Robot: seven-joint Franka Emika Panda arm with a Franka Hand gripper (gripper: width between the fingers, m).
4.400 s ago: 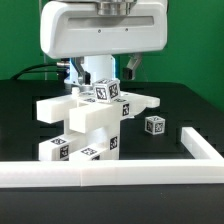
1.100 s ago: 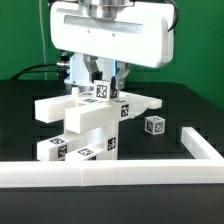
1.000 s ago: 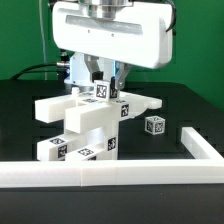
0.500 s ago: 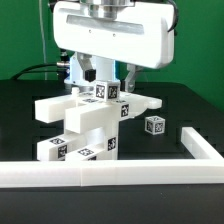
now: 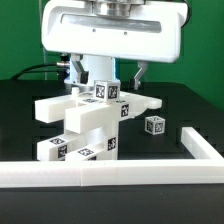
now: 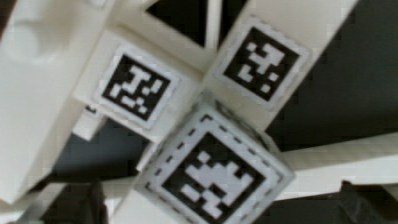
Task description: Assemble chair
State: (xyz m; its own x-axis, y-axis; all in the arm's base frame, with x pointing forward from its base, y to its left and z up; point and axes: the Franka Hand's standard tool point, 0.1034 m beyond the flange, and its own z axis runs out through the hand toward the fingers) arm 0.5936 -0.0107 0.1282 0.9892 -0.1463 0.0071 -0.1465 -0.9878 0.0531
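Note:
The chair [image 5: 88, 118] stands mid-table as a blocky white stack of tagged panels and legs. A small tagged cube [image 5: 106, 90] sits on top of it. My gripper [image 5: 108, 72] hangs open just above that cube, one finger [image 5: 79, 68] on each side and neither touching it. In the wrist view the cube's tag [image 6: 215, 170] fills the space between the dark fingertips [image 6: 68, 203], with other tagged faces [image 6: 139, 84] of the chair beyond it. A loose tagged cube [image 5: 154, 126] lies on the black table at the exterior view's right.
A long white border frame [image 5: 110, 171] runs along the table's front and turns back at the exterior view's right [image 5: 201, 146]. Cables lie behind the stack at the exterior view's left [image 5: 40, 70].
The jaws have stayed open above the top cube, which stays on the stack. The hand has stayed at about the same height.

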